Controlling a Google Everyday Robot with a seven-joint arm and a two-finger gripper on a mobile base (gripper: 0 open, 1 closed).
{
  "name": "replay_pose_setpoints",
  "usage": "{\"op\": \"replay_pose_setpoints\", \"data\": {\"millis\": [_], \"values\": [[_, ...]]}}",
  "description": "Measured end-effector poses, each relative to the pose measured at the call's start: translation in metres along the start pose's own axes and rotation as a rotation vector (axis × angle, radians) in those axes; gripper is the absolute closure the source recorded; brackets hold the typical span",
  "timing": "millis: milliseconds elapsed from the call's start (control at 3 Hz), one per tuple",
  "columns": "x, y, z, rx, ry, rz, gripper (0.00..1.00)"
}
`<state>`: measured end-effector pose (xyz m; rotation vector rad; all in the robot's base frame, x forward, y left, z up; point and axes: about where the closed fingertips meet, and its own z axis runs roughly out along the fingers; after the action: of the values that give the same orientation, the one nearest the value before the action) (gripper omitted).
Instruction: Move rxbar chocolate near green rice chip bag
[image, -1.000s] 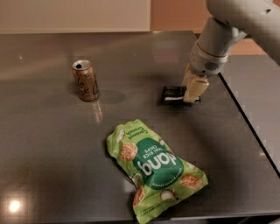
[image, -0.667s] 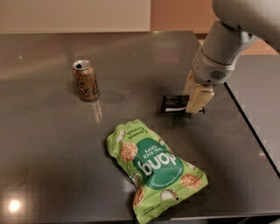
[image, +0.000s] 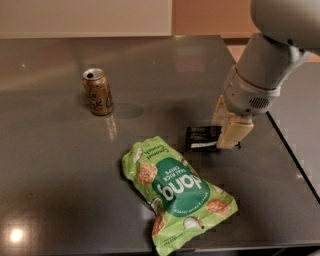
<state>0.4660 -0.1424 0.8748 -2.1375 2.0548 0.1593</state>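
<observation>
perhaps a lab or office: bare grey table (image: 60, 165), plain wall (image: 85, 17), gripper (image: 226, 131) over the table's right side.

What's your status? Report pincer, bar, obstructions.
Pincer releasing bar, at its right end. Bar close by bag, at its upper right edge. Can far left, nothing between bar and bag.

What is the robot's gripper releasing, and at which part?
The gripper is releasing the small flat black-wrapped bar at the short end on the picture's right, its jaws opening.
</observation>
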Motion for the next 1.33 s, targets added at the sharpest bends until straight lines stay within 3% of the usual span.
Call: {"op": "replay_pose_setpoints", "data": {"millis": [333, 1000, 1333], "values": [[0.0024, 0.0094, -0.0064, -0.002, -0.004, -0.002, 0.58], [0.0005, 0.0074, -0.0059, 0.008, -0.006, -0.005, 0.13], [-0.0004, 0.0067, -0.0058, 0.013, -0.007, -0.006, 0.0]]}}
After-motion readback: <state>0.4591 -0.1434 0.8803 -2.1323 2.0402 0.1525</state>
